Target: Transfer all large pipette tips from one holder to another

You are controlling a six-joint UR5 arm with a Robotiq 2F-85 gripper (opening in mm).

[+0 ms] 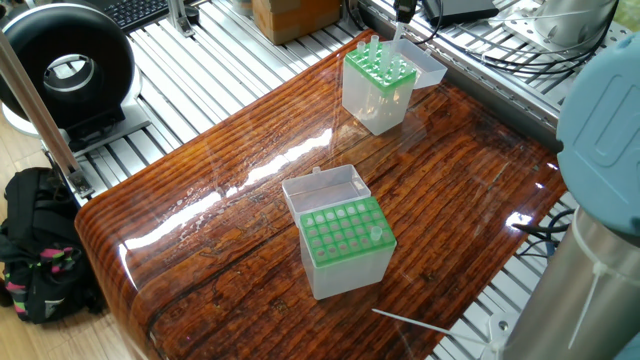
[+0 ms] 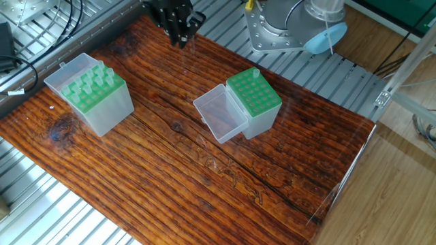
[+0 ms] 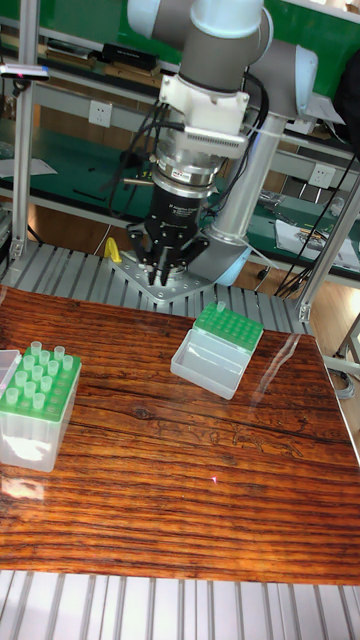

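Two clear holders with green racks stand on the wooden table. The far holder (image 1: 378, 75) (image 2: 95, 102) (image 3: 35, 410) carries several large pipette tips (image 2: 92, 78) (image 3: 40, 370), upright. The other holder (image 1: 345, 245) (image 2: 255, 102) (image 3: 228, 328) has its lid (image 2: 221, 116) lying open and one tip (image 2: 256, 71) (image 1: 376, 236) at a corner. My gripper (image 2: 181, 39) (image 3: 162, 275) hangs high over the table's back edge, between the two holders. Its fingers point down and stand close together on what looks like a faint translucent tip. In one fixed view only the gripper's fingertips show, near the top edge.
The arm's base (image 2: 272, 27) is bolted just behind the table. A thin cable-tie end sticks out from the arm's base. A black ring-shaped device (image 1: 65, 65), a backpack (image 1: 40, 250) and a cardboard box (image 1: 295, 15) sit off the table.
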